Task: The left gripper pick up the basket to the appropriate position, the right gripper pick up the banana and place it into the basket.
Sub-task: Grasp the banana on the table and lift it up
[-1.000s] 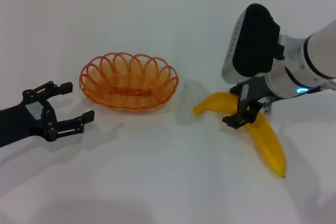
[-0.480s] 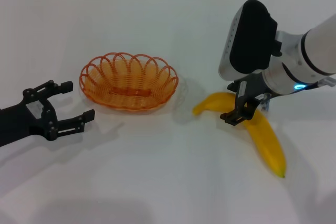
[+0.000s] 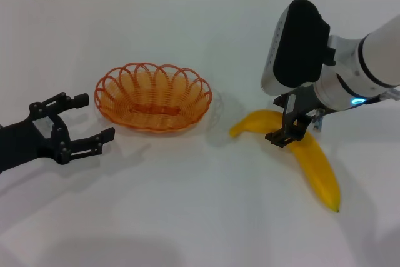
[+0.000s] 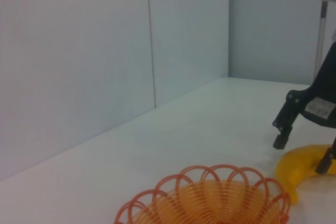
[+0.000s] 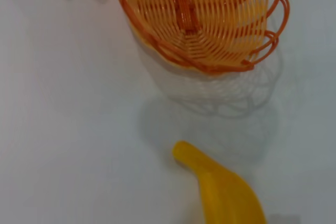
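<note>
At right of frame, my right gripper (image 3: pixel 294 128) straddles the smooth curved banana (image 3: pixel 312 157), fingers spread; my left gripper (image 3: pixel 78 124) gapes beside the looped-wire basket (image 3: pixel 153 96).

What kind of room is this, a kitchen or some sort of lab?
Probably a test bench, not a kitchen: a bare white table against plain pale wall panels, with just a basket and a banana laid out.

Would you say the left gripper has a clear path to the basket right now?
Probably yes. The left gripper is open, its fingers pointing toward the orange wire basket, and only bare white table lies between them. The banana and right gripper sit on the basket's far side.
</note>
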